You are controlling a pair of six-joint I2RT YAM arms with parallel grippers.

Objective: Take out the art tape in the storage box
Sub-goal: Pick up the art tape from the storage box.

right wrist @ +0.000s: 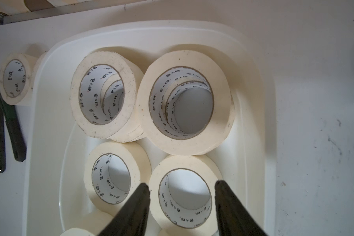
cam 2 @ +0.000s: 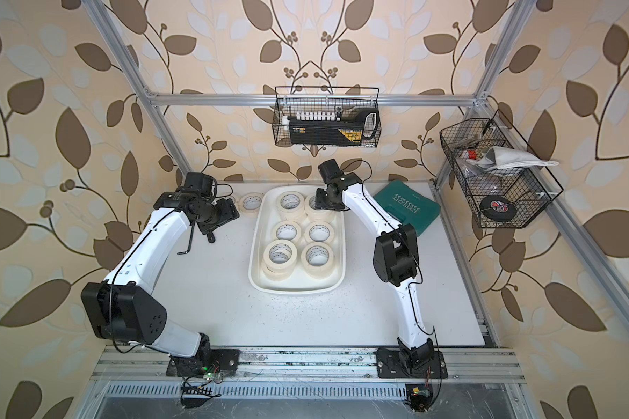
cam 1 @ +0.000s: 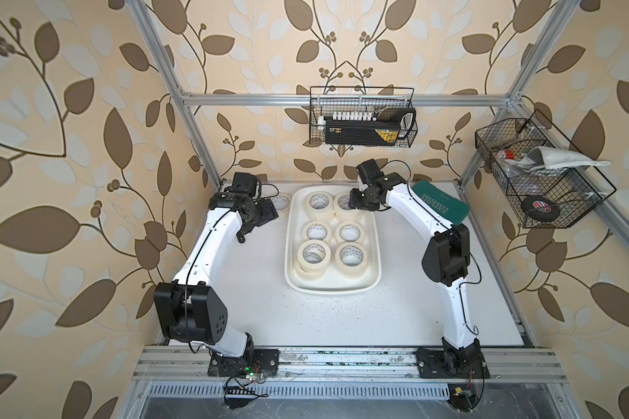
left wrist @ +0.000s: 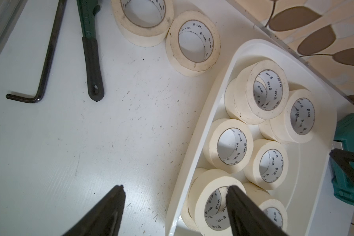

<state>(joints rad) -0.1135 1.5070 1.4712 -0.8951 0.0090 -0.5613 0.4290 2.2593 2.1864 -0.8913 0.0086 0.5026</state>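
You've got cream art tape w/ white, black-printed cores in a plain white storage box. Teal case w/ pale lettering, black wire baskets, white tabletop w/ dark specks, beige wallpaper w/ brown leaf pattern.

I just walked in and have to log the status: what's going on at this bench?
Cream art tape rolls are being taken out of the white storage box. Two rolls already lie on the table beside it; the rest, some stacked, sit in the box. The right gripper hangs open above the rolls in the box, gripping none. The left gripper is open and empty, over the table by the box's rim.
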